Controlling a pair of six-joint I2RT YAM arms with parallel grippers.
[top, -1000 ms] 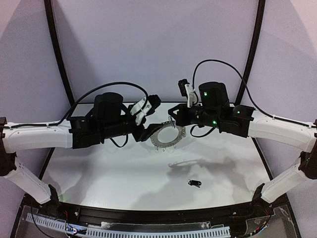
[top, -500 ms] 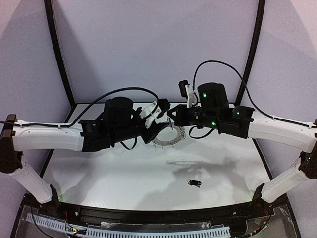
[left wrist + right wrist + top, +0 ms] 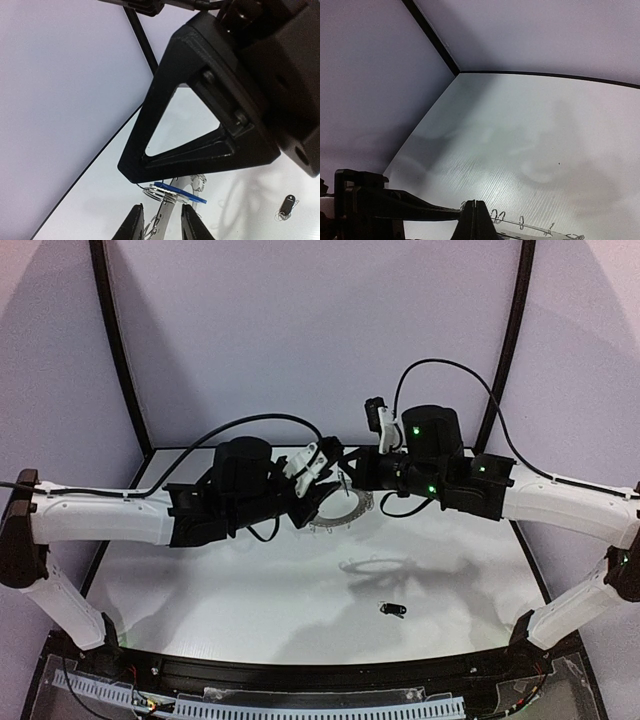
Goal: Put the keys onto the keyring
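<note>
The keyring (image 3: 353,514), a flat grey ring fringed with wire loops, hangs in the air over the far middle of the table. My right gripper (image 3: 346,473) is shut on its far edge; in the right wrist view (image 3: 475,211) the jaws are pressed together and the ring (image 3: 535,227) runs off to the right. My left gripper (image 3: 320,492) is open, and its tips (image 3: 161,214) stand either side of the ring's band (image 3: 167,217) with gaps. The blue key (image 3: 182,193) hangs on the keyring by the left gripper's tips. The black key (image 3: 391,610) lies on the table.
The white table (image 3: 220,580) is bounded by black frame posts (image 3: 118,350) and purple walls. The ring's shadow (image 3: 378,566) falls on the table below it. The black key also shows in the left wrist view (image 3: 287,205), at the lower right. Cables arc over both arms.
My left arm has swung right and forward, bringing its gripper up against the right gripper at the ring. The keyring and right arm have barely moved.
</note>
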